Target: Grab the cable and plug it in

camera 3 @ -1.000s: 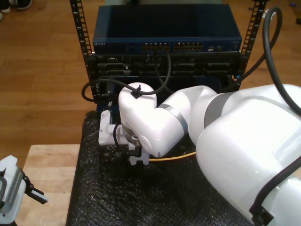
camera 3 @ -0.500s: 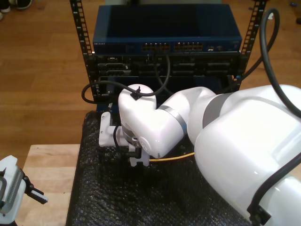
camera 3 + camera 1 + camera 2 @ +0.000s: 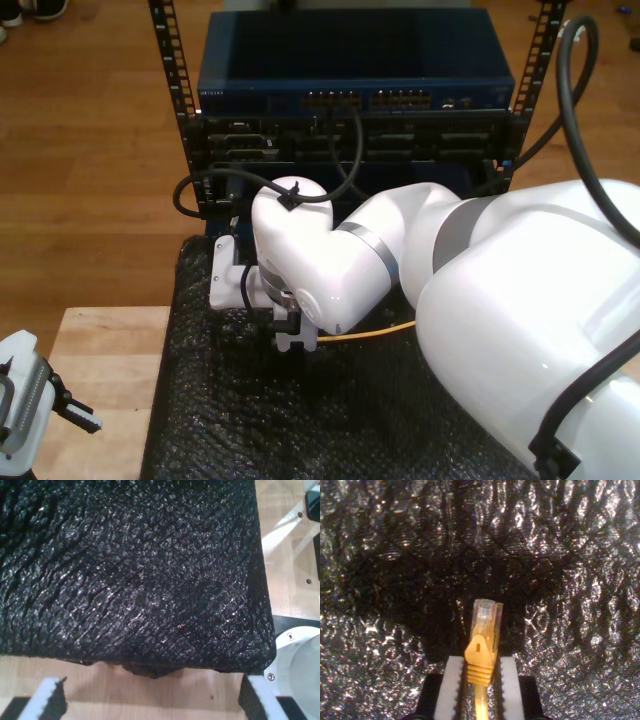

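The cable (image 3: 481, 655) is pinched at its ribbed orange boot between the white pads (image 3: 451, 690) of my second gripper (image 3: 481, 692), the clear plug (image 3: 486, 614) jutting out over the black bubble-wrap mat (image 3: 580, 580). Were the grip to slip, the plug could twist and miss its port in the blue network switch (image 3: 355, 98). The second arm is bent low over the mat. My first gripper (image 3: 150, 700) hangs spread, empty, at the mat's edge.

Black mat (image 3: 240, 420) before server rack (image 3: 355, 110).
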